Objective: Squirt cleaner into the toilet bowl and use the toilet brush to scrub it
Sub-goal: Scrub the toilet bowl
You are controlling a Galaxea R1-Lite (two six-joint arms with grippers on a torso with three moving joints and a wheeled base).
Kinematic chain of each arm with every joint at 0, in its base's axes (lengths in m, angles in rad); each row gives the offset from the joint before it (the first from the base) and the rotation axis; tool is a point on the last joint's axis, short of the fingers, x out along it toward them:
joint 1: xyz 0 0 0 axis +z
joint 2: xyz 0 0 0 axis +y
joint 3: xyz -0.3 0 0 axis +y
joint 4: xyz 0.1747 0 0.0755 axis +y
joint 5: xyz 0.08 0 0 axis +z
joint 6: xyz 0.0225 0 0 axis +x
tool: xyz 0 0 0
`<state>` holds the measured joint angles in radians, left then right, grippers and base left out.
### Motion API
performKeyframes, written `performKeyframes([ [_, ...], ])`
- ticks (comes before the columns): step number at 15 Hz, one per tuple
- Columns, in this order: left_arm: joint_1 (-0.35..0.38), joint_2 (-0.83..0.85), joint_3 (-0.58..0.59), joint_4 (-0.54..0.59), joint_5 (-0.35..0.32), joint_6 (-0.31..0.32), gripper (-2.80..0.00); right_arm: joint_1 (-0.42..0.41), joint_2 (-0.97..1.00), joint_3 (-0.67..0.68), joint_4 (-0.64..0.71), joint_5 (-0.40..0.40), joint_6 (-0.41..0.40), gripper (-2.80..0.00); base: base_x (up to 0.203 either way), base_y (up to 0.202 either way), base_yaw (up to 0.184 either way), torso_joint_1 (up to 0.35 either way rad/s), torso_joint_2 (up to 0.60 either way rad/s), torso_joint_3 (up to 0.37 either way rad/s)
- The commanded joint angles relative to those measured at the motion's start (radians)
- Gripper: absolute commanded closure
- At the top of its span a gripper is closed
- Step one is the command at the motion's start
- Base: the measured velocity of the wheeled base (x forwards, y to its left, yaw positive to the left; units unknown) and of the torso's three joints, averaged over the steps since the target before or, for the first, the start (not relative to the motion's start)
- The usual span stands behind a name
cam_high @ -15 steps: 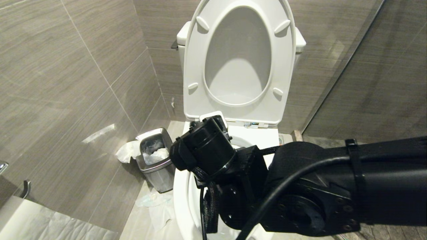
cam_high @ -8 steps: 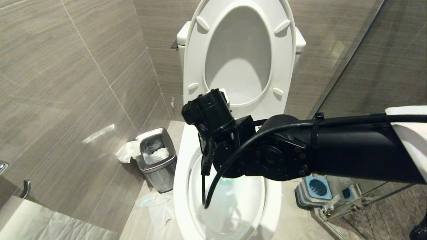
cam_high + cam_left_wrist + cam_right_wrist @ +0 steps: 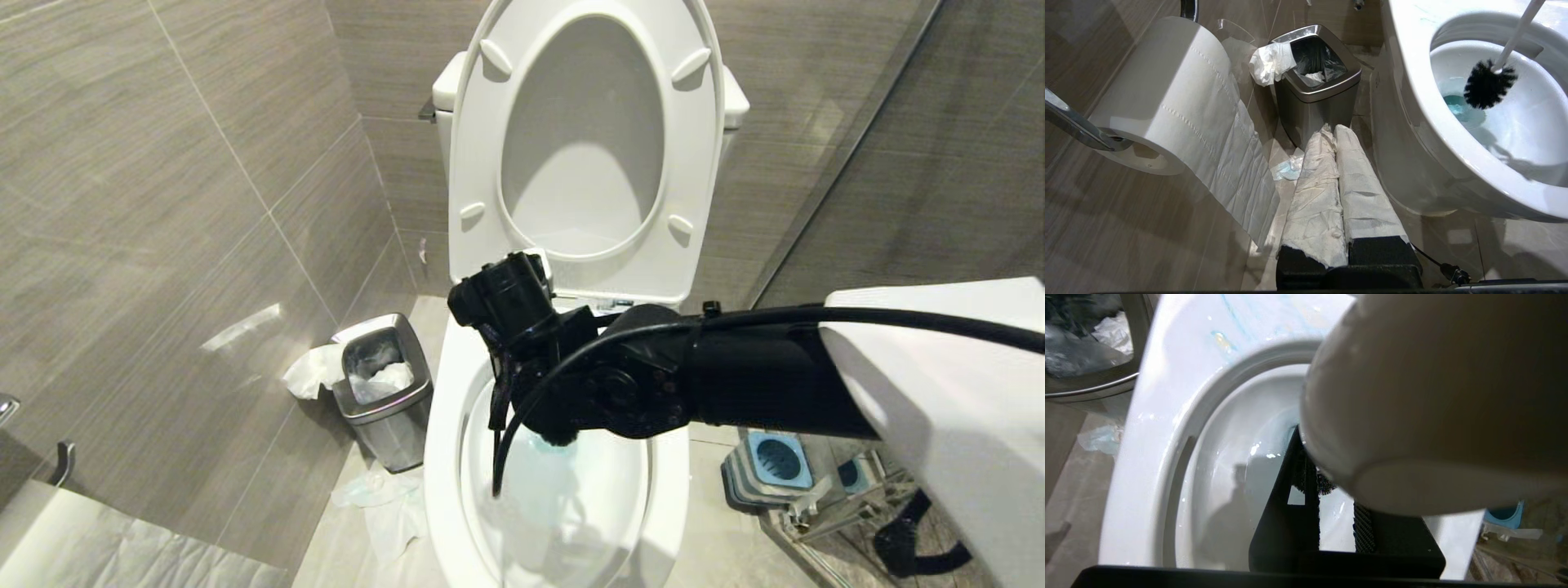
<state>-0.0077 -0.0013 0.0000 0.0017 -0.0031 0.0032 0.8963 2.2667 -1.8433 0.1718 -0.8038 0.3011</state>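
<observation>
Your toilet brush (image 3: 1490, 83) has its black bristle head down inside the toilet bowl (image 3: 1412, 134), just above the teal cleaner (image 3: 1457, 109) pooled at the bottom. The white handle slants up and out of the basin toward the back rim. Judged from that tilt, the head is angled to work the basin wall rather than sit in the water; whether bristles touch porcelain, can't tell.

Your right gripper (image 3: 1331, 498) is over the bowl, arm reaching in from the right in the head view. Its fingers are narrow, closed on the brush handle, whose rounded white end fills the right wrist view. Gripping near the top prob. keeps the wrist clear of the wet basin.

Seat and lid are raised against the tank, so the basin is open for scrubbing. Blue streaks of cleaner also mark the rim by the hinge.

Your left gripper (image 3: 1337, 134) is parked low beside the bowl, paper-wrapped fingers pressed together, holding nothing.

Containers: the steel waste bin (image 3: 1314, 94) left of the toilet has a black liner w/ crumpled tissue inside and one wad over its edge. The blue-topped brush holder (image 3: 771, 469) sits on the floor to the right, empty. A toilet paper roll (image 3: 1163, 98) hangs on the left wall.
</observation>
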Motion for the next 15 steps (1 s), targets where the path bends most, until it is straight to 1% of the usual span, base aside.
performKeyframes([
  [1,0.0,0.001,0.0,0.0,0.0,0.0,0.0,-0.012,0.064,-0.006,-0.006,-0.005,0.006,0.0,0.0,0.0,0.0,0.0,0.0,0.0],
  [5,0.0,0.001,0.0,0.0,0.0,0.0,0.0,-0.042,0.172,-0.029,-0.075,-0.007,0.014,0.0,0.0,0.0,0.0,0.0,0.0,0.0],
  [8,0.0,0.001,0.0,0.0,0.0,0.0,0.0,-0.038,0.164,-0.044,-0.075,-0.012,0.017,0.0,0.0,0.0,0.0,0.0,0.0,0.0],
  [11,0.0,0.001,0.0,0.0,0.0,0.0,0.0,-0.012,0.034,-0.057,-0.046,-0.031,0.012,0.0,0.0,0.0,0.0,0.0,0.0,0.0],
  [13,0.0,0.001,0.0,0.0,0.0,0.0,0.0,0.032,-0.105,-0.017,0.009,-0.046,0.013,0.0,0.0,0.0,0.0,0.0,0.0,0.0],
  [15,0.0,0.001,0.0,0.0,0.0,0.0,0.0,0.092,-0.238,0.051,0.046,-0.081,0.014,0.0,0.0,0.0,0.0,0.0,0.0,0.0],
])
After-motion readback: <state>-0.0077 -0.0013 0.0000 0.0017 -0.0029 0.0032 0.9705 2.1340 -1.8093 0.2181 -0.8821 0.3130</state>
